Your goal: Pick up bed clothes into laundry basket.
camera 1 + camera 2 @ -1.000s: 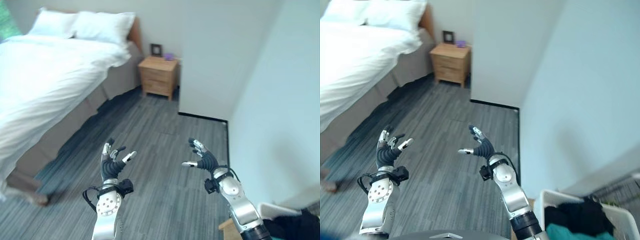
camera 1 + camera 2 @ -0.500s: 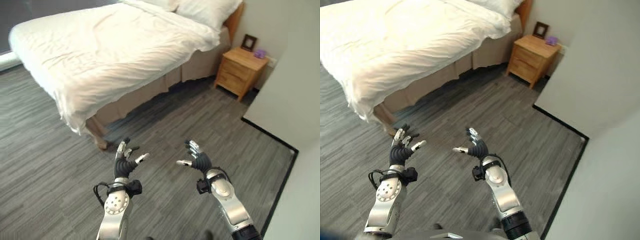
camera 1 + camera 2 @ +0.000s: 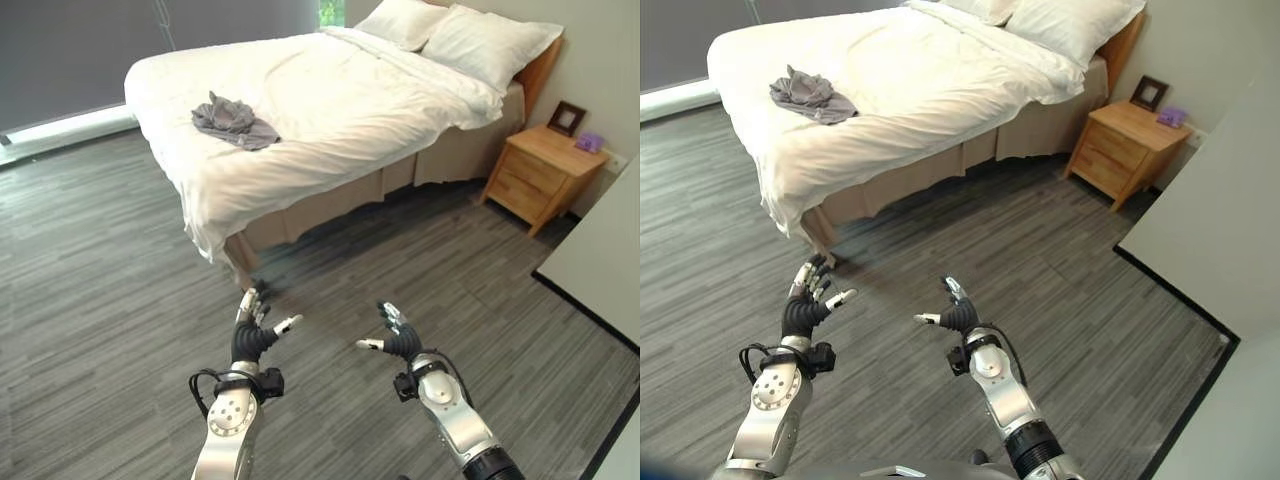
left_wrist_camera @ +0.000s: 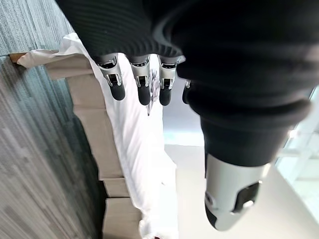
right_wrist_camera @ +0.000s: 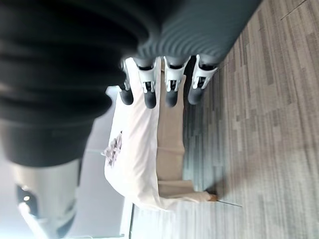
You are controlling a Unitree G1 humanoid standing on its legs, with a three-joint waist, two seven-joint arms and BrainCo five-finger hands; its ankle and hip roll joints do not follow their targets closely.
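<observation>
Garment [image 3: 234,121]: grey, crumpled, on the bed [image 3: 330,90] near its foot, well apart from both hands. Left hand [image 3: 251,334]: fingers spread, empty, raised over the floor [image 3: 90,290]. Right hand [image 3: 396,340]: fingers apart, empty. Nightstand [image 3: 543,172]: beside the bed's head. Step: approach, nothing grasped. Next move likely calls for closing on the bed, then reaching over its edge.

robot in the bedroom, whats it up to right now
Nothing is being handled at this moment. The robot faces the bed, where a crumpled grey garment lies on the white cover near the foot end. Its left hand and right hand are both held out open over the grey floor, short of the bed, holding nothing. A wooden nightstand stands beside the bed's head.
</observation>
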